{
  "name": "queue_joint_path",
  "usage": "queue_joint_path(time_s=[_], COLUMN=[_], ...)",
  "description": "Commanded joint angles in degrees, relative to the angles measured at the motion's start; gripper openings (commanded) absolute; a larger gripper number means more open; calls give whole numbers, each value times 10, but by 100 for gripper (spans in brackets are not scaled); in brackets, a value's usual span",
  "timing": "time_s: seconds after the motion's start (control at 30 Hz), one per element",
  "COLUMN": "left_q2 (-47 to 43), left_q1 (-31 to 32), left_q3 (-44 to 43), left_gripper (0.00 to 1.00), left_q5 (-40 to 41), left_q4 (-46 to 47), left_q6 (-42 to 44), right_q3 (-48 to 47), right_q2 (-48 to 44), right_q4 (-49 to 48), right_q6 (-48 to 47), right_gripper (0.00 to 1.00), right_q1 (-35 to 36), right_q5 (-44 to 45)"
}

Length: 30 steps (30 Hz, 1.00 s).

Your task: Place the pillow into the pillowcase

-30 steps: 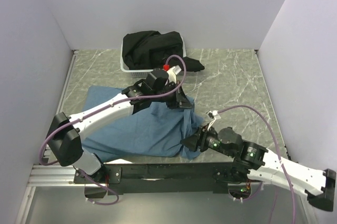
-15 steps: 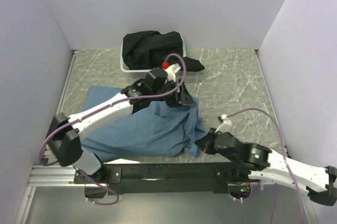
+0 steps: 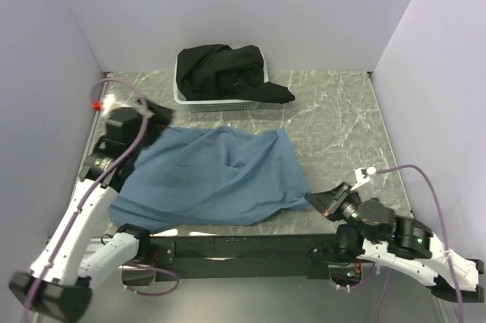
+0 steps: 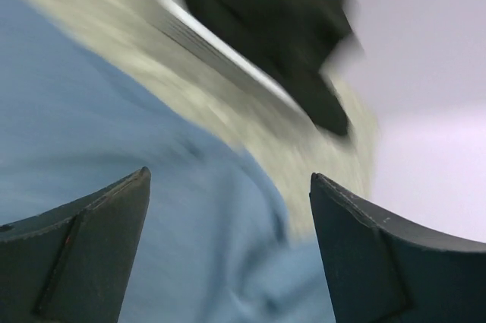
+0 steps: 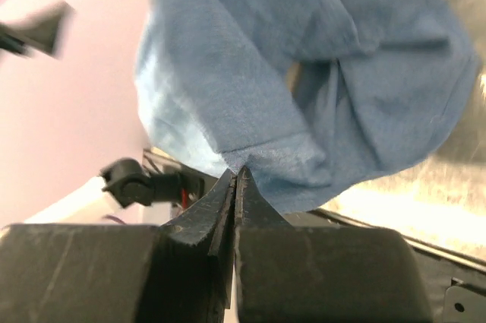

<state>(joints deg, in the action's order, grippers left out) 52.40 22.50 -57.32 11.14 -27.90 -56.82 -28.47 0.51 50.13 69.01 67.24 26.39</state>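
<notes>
Two fingers pressed flat together make up the right gripper (image 5: 237,175). Its tips sit at a hemmed corner of the pillowcase (image 3: 220,175), and I cannot tell whether any cloth is pinched. Ahead of those tips the slate-blue case spreads thin and mostly flat, with some folds; the pillow shows nowhere (most likely it is not inside yet). If so, what's next is squaring the case: part the jaws, bite the hem squarely, then draw low along the table (image 3: 342,118) so the cloth doesn't bunch. Beyond the folds the left gripper (image 4: 229,177) hangs wide open over blue fabric, holding nothing; it could pin that end. Past it stands the basket (image 3: 184,96) of black cloth (image 3: 224,68), best avoided.
</notes>
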Motion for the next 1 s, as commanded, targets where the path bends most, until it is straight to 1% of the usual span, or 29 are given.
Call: queue_joint_path(time_s=[0.0,0.03,0.07,0.13,0.17,0.2,0.23,0.27,0.33,0.4,0.43,0.5,0.53,0.6,0.63,0.67,0.7,0.73,0.77,0.8,0.83,0.87,0.9,0.93,0.97], left_q2=[10,18,27,58,68,88,97,106,128,148,155,176,180,189,193,202,209,215,229,237,242,251,254,255,253], left_q1=[-165,-192,-242,-271,-288,-291,-290,-292,-292,-291,-291,-289,-279,-260,-235,-229,-204,-177,-163,-150,-126,-116,-107,-92,-88], left_q3=[47,63,73,97,102,109,111,112,117,121,124,130,131,133,133,131,131,129,127,121,120,119,119,118,117], left_gripper=[89,88,86,84,83,82,81,81,78,74,67,57,47,42,36,32,27,18,13,9,1,1,1,1,1], left_q5=[24,11,-4,-26,-31,-31,-18,-14,-9,-13,-23,-40,-45,-52,-50,-49,-52,-54,-54,-55,-55,-54,-60,-62,-64], left_q4=[-59,-56,-48,-30,-22,-15,-14,-11,-1,8,22,37,44,64,68,75,82,88,92,95,96,98,108,111,115], left_q6=[-19,-21,-18,-21,-22,-23,-28,-34,-39,-45,-45,-39,-38,-33,-36,-37,-37,-39,-42,-44,-48,-52,-53,-56,-55], right_q3=[-108,-125,-159,-189,-203,-209,-216,-233,-252,-278,-285,-287,-288,-295,-301,-303,-302,-293,-287,-281,-280,-282,-281,-282,-281], right_q2=[-105,-96,-78,-65,-58,-54,-49,-34,-14,21,41,71,116,185,268,311,350,416,445,472,526,554,581,633,657], right_q4=[-31,-35,-30,-21,-37,-47,-52,-51,-47,-49,-61,-71,-87,-86,-83,-83,-88,-115,-132,-147,-164,-172,-182,-202,-213], right_q6=[-59,-70,-84,-86,-107,-117,-124,-133,-141,-165,-181,-196,-224,-239,-251,-255,-259,-278,-287,-296,-310,-317,-327,-341,-346], right_gripper=[0,0,0,0,0,0,2,11,39,47,56,63,68,73,74,75,76,76,77,79,80,80,81,80,81], right_q1=[2,1,1,0,1,1,0,1,2,1,1,1,1,1,1,0,0,1,0,-4,-11,-18,-38,-42,-44], right_q5=[95,103,117,149,152,151,151,152,155,142,133,122,107,65,53,35,29,24,23,29,28,21,-17,-33,-41])
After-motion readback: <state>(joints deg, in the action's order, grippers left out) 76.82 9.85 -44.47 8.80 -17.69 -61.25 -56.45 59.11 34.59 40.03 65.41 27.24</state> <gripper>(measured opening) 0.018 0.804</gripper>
